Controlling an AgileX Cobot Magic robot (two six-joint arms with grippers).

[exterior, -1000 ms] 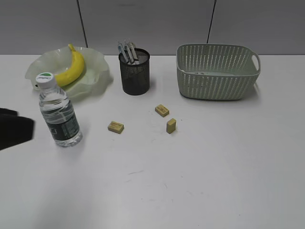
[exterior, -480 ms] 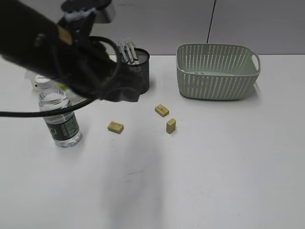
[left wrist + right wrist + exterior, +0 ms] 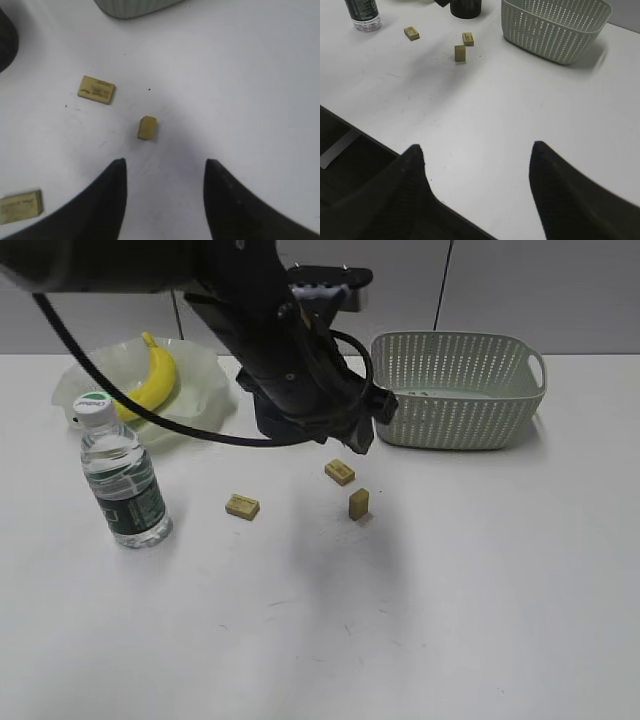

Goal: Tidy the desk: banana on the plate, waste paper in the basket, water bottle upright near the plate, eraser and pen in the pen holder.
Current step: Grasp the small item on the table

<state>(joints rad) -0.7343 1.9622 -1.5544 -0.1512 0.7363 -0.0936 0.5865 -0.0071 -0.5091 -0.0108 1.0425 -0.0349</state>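
Note:
My left gripper (image 3: 356, 433) is open and empty, hanging just above three tan erasers. In the left wrist view its jaws (image 3: 165, 167) frame bare desk, just short of the eraser standing on end (image 3: 147, 127). A flat eraser (image 3: 96, 90) lies beyond it, and another (image 3: 20, 206) is at the left. The same erasers show in the exterior view (image 3: 359, 503), (image 3: 340, 472), (image 3: 243, 506). The banana (image 3: 152, 380) lies on the green plate (image 3: 205, 405). The water bottle (image 3: 125, 480) stands upright near it. My right gripper (image 3: 477, 147) is open and empty over the desk's front. The pen holder (image 3: 466, 7) is hidden behind my left arm in the exterior view.
The grey-green basket (image 3: 455, 390) stands at the back right, close to the right of my left gripper. The waste paper does not show clearly. The desk's front edge (image 3: 380, 142) runs below my right gripper, with dark floor beyond.
My left arm has swung in from the far left, across the plate and pen holder, to above the erasers. The objects on the desk have not moved.

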